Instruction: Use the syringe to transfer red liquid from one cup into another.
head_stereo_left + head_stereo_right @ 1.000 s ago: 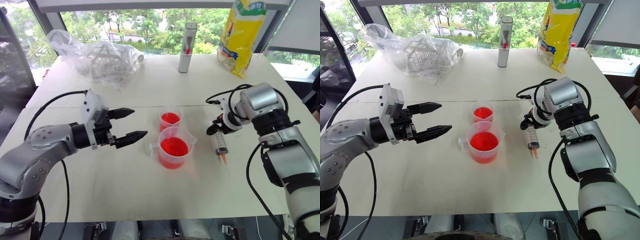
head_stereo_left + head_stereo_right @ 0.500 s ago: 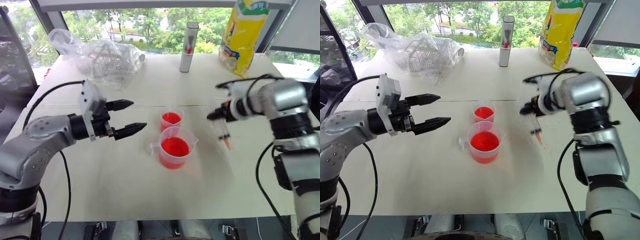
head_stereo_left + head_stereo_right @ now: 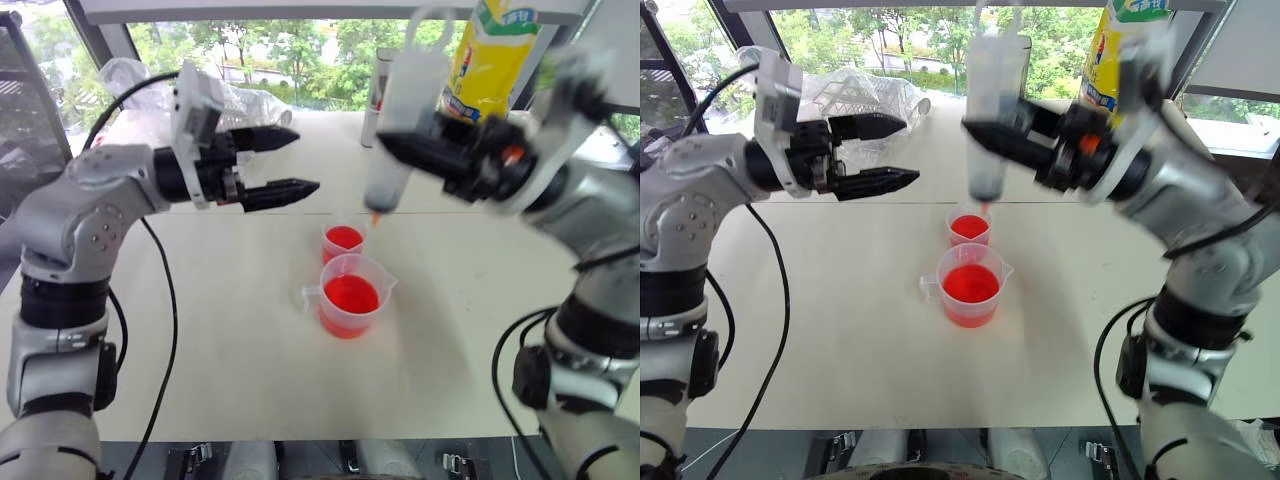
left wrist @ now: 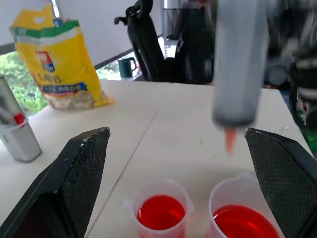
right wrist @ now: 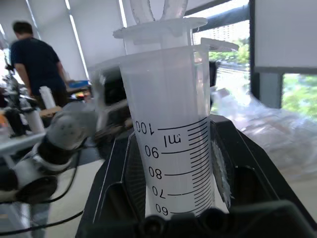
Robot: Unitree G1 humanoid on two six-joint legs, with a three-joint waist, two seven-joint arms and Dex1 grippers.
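My right hand [image 3: 985,135] clamps the syringe [image 3: 990,115] upright, tip hanging above the smaller cup [image 3: 968,227] behind the spouted cup [image 3: 971,285]. My left hand [image 3: 890,152] gapes empty nearby; a careless plunger grab could tilt it and knock cups.

syringe [image 3: 987,120]: clear barrel, black graduation marks, orange-red tip
red liquid [image 3: 349,294]: bright red-orange
larger cup [image 3: 350,296]: clear plastic
smaller cup [image 3: 342,241]: clear plastic
fingers [image 3: 285,190]: black
counter [image 3: 240,350]: off-white
bag [image 3: 485,60]: yellow, green top
tube [image 4: 15,131]: grey, red mark
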